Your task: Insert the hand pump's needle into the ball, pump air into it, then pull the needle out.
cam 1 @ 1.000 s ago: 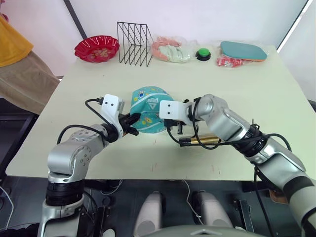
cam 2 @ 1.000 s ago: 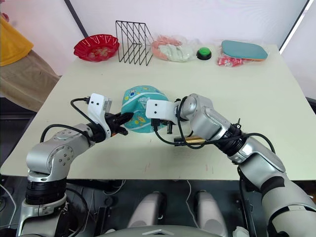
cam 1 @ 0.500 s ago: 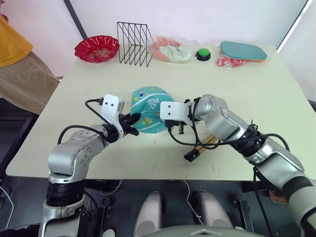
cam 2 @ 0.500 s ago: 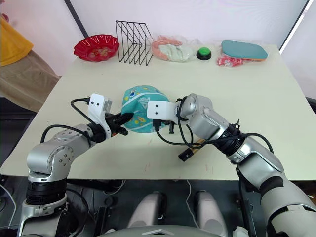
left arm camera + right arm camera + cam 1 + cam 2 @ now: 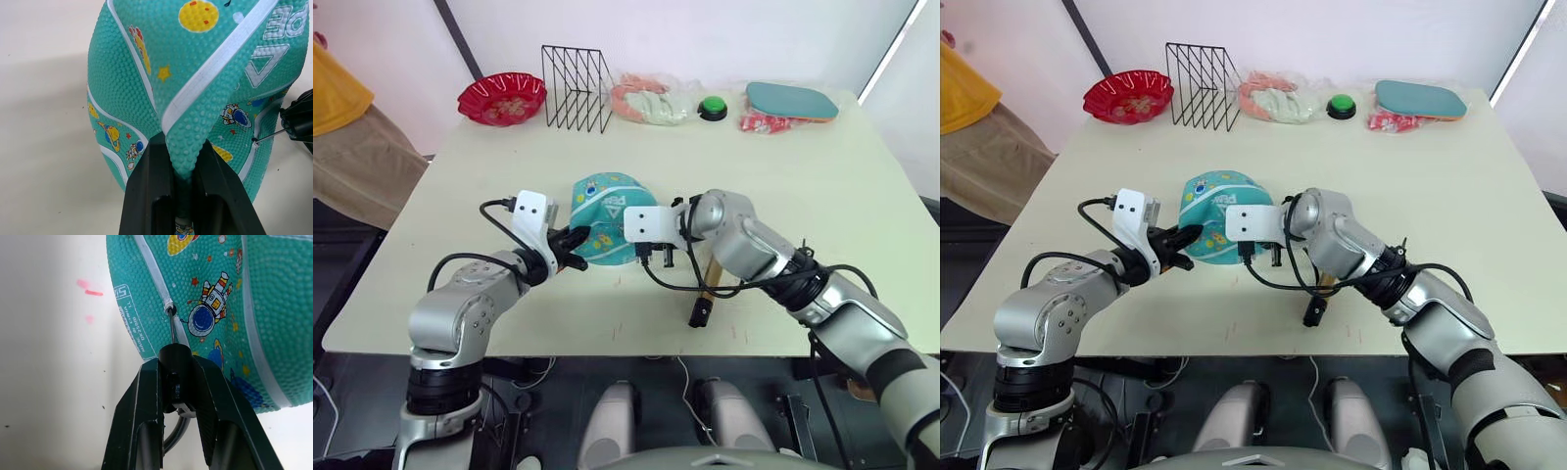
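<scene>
Two pincers at the ball (image 5: 604,231) — needle (image 5: 171,329) in its valve.

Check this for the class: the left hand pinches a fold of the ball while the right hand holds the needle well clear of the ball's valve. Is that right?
Not quite. The left hand does pinch a fold of the ball, but the needle held by the right hand is not clear of the ball: its tip sits in the valve hole, as the right wrist view shows.

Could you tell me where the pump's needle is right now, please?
In the right wrist view, the needle is held in the right pincer, its tip in the ball's valve hole.
</scene>
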Controlling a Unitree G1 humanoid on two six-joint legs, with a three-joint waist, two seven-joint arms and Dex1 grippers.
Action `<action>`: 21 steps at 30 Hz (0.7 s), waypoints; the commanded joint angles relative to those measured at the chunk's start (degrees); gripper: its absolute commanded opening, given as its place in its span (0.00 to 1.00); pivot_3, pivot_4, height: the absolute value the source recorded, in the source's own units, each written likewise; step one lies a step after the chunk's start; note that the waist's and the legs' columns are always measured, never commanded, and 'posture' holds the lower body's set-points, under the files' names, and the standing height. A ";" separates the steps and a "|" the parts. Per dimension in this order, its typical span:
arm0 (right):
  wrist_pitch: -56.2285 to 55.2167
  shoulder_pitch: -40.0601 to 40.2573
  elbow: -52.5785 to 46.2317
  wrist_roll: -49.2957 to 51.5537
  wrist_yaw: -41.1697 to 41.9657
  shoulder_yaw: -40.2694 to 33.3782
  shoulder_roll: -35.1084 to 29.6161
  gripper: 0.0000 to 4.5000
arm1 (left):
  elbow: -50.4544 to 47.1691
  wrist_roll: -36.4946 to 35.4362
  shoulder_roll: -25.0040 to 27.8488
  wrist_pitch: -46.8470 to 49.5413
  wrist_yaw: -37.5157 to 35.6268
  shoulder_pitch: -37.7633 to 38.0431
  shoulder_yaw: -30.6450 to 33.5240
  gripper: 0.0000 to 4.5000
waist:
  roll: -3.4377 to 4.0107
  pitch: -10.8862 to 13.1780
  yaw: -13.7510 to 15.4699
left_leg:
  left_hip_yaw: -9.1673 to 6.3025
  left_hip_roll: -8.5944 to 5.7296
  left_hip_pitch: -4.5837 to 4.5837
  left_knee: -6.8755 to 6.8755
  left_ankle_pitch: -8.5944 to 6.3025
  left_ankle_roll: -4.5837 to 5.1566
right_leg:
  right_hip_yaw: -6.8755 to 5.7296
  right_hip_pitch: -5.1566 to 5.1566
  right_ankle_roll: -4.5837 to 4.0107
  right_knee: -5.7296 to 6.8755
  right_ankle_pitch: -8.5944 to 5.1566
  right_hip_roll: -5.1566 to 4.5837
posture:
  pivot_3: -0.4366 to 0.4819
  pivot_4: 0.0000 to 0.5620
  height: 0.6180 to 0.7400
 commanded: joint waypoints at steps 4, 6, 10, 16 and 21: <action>-1.32 -2.07 1.08 -0.14 1.76 0.72 6.66 0.07 | -1.74 0.05 -1.39 0.19 -0.38 0.67 -1.36 0.00 | -0.01 -0.06 -0.82 | -0.03 0.01 0.05 0.00 0.02 -0.03 | -0.01 0.02 -0.03 0.06 0.01 0.01 | 0.48 0.27 1.00; -1.22 -2.35 1.92 -0.03 1.78 -0.12 7.99 0.07 | -1.80 0.13 -1.64 0.42 -0.52 0.87 -1.37 0.00 | 0.00 -0.06 -0.99 | -0.04 0.04 0.07 0.00 0.02 -0.04 | -0.01 0.01 -0.05 0.08 0.02 0.04 | 0.48 0.27 1.00; -0.41 -3.00 3.70 0.78 1.91 -2.42 11.43 0.07 | -1.91 0.19 -2.04 0.88 -1.00 1.42 -1.68 0.00 | -0.02 -0.10 -1.20 | -0.07 0.08 0.12 -0.02 0.03 -0.04 | 0.00 0.02 -0.09 0.11 0.04 0.08 | 0.48 0.27 1.00; 1.18 -2.79 4.33 2.07 1.72 -5.22 14.92 0.07 | -1.87 0.12 -1.79 1.05 -1.93 2.70 -1.91 0.00 | -0.02 -0.12 -1.50 | -0.08 0.16 0.21 -0.08 0.02 -0.04 | 0.08 0.00 -0.15 0.12 0.07 0.15 | 0.48 0.27 1.00; 0.50 -3.03 6.83 2.35 1.45 -6.24 17.33 0.07 | -2.18 -0.20 -1.96 1.51 -2.22 3.52 -1.73 0.00 | -0.03 -0.13 -2.21 | -0.10 0.17 0.25 -0.13 0.02 -0.04 | 0.09 0.00 -0.19 0.13 0.05 0.17 | 0.48 0.27 1.00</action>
